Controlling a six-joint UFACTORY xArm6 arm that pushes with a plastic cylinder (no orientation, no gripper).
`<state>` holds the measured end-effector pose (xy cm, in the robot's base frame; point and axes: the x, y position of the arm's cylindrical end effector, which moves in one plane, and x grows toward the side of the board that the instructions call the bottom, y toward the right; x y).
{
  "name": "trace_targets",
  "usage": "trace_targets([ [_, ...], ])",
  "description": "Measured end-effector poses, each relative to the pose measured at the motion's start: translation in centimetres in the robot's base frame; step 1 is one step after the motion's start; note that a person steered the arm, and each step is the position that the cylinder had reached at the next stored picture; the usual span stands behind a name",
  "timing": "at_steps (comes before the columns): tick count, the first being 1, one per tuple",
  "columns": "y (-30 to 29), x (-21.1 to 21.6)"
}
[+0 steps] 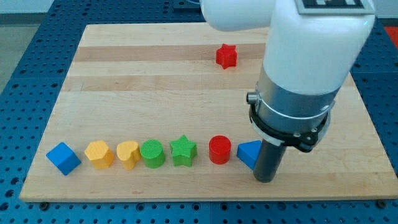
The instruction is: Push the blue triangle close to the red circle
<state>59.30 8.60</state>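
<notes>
The blue triangle (249,153) was seen near the view's bottom right of the wooden board (155,81), just beside the red circle (219,150) on that circle's right, with only a narrow gap between the two. My tip (265,180) was found pressed against the triangle's right side, the dark rod partly covering that block's right edge; no gripper was fitted to the arm, so no opening or closing could be reported. A row of blocks was laid out along the bottom of the board: from the view's left, a blue cube (63,158), a yellow hexagon-like block (99,154), a yellow heart (128,154), a green cylinder (152,153) and a green star (183,150), followed by the red circle and the blue triangle. A red star (226,56) was seen well apart from the row, near the view's top. The arm's white and grey housing (298,81) was seen above the rod.
</notes>
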Motion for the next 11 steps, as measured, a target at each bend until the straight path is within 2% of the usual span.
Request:
trace_targets([
  [2, 0.0, -0.7],
  [4, -0.9, 2.5],
  [6, -3.1, 1.2],
  [11, -2.8, -0.5],
])
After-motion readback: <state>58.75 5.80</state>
